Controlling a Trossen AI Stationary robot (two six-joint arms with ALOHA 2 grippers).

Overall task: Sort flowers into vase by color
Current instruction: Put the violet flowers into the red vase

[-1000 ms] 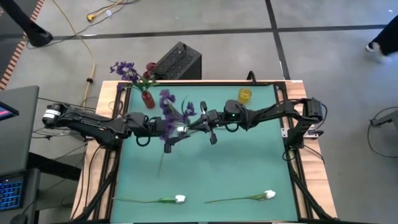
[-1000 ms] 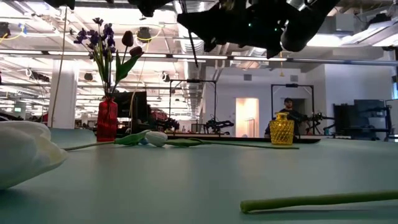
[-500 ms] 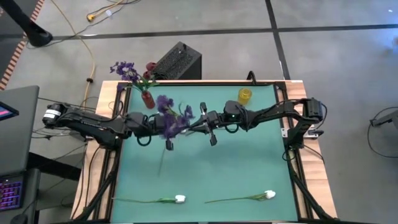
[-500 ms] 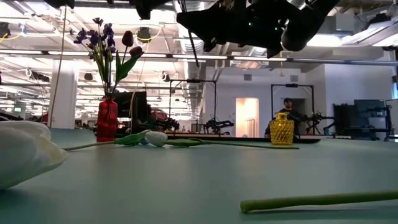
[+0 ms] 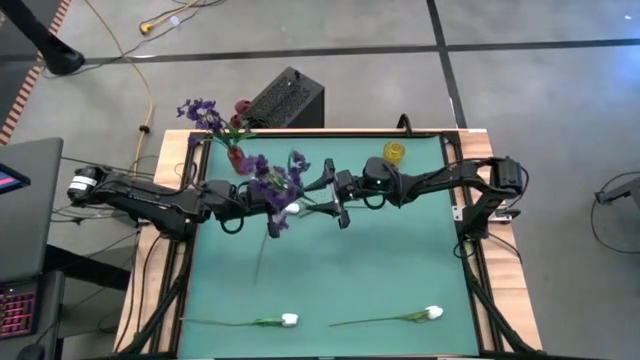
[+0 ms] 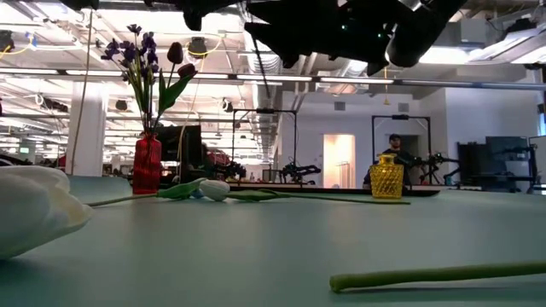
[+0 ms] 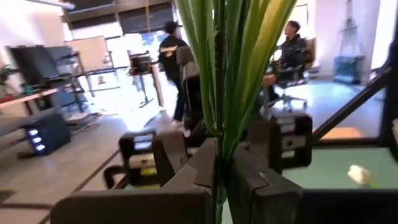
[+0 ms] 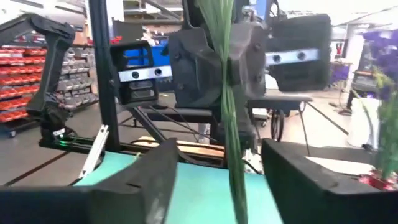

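From above, your left gripper (image 5: pixel 272 203) holds the purple flower (image 5: pixel 268 180) over the middle of the far half of the green table (image 5: pixel 400 260), with the blooms splayed toward the red vase (image 5: pixel 237 158) and the stem hanging down between the two grippers. The right gripper (image 5: pixel 332 198) hangs just beside it, fingers spread and holding nothing. Two white tulips (image 5: pixel 289 320) lie along the near edge, well apart from both arms, and a yellow vase (image 5: pixel 394 152) stands at the far right.

At table height, the red vase (image 6: pixel 147 162) already carries purple sprigs and a dark tulip; a tulip stem (image 6: pixel 435 275) lies flat in the foreground. Both arms pass overhead as dark shapes.

In your left wrist view the fingers are clamped on the green stem bundle (image 7: pixel 231 74), which rises straight out of the grip.

In your right wrist view that same stem (image 8: pixel 229 106) hangs between the parted fingers without touching either.

Expect the flower to be light and top-heavy, with a thin, springy stem that bends and may swivel in a pinch. Grip the bare stem below the leaves, never the soft blooms, and squeeze firmly, since the smooth plastic can likely slip.
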